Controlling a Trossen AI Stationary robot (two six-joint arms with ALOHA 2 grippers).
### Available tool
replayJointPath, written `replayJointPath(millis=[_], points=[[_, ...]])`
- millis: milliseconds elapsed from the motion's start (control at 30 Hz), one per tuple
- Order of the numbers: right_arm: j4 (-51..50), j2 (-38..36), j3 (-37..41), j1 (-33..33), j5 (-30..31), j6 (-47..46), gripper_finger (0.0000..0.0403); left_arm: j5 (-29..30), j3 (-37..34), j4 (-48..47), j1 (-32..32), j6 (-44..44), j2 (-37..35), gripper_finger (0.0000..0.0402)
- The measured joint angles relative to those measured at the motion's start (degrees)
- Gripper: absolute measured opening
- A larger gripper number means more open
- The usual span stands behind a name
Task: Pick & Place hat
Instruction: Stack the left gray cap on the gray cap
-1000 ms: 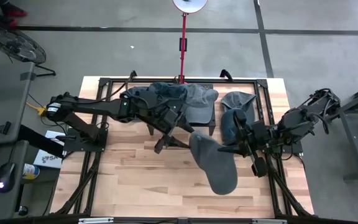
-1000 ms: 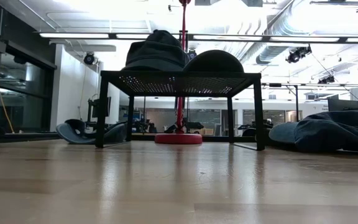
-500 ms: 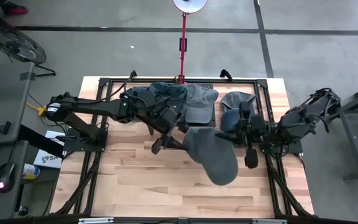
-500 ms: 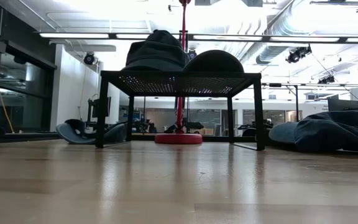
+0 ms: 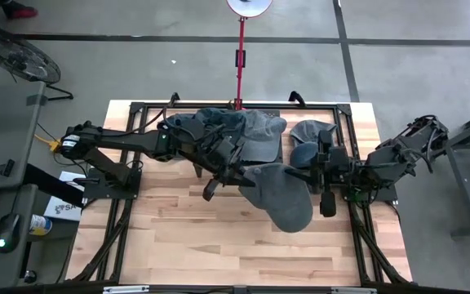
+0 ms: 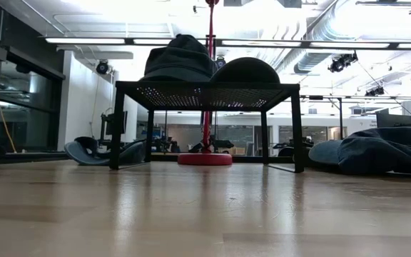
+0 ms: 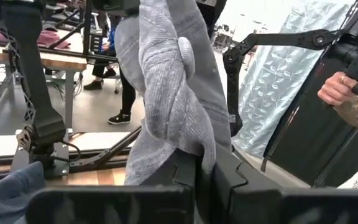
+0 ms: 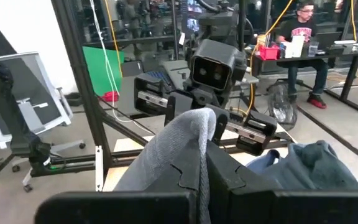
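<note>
one grey hat (image 5: 280,200) hangs over the middle of the table (image 5: 178,237), stretched between both arms. the left gripper (image 5: 237,175) pinches its left edge, fingers pressed together on the knit; the right gripper (image 5: 307,174) pinches the opposite edge the same way. more hats (image 5: 235,131) lie heaped on the black rack (image 5: 277,167) by the far edge.
</note>
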State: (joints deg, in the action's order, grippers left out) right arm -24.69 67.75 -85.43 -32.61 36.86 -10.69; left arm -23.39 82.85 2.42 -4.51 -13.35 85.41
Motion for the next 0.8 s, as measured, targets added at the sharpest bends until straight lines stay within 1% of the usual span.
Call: replayJointPath(millis=[133, 233, 400, 600, 700, 800], points=[[-0.01, 0.0, 0.0, 0.0, 0.08, -0.03, 0.0001, 1.89, 0.0, -2.1, 0.02, 0.0, -0.05, 0.0006], [-0.18, 0.0, 0.0, -0.01, 0.42, -0.03, 0.0013, 3.63, 0.01, -4.74, 0.02, -0.02, -0.91, 0.0004], [-3.11, 0.0, 0.0, 0.01, 2.25, -0.6, 0.0067, 5.04, -0.01, -8.67, 0.02, -0.04, -2.37, 0.0003], [-6.16, 0.09, 0.0, 0.01, 2.26, -1.01, 0.0139, 6.24, 0.06, -14.12, 0.0, -0.88, -4.51, 0.0002], [-6.1, 1.05, -0.02, 0.03, 2.75, 0.65, 0.0159, 6.49, 0.02, -15.91, 0.02, -2.09, -4.81, 0.0001], [-6.05, 3.05, -0.02, 0.68, 3.49, 4.57, 0.0166, 6.66, -0.02, -18.51, 0.0, -3.31, -5.18, 0.0001]])
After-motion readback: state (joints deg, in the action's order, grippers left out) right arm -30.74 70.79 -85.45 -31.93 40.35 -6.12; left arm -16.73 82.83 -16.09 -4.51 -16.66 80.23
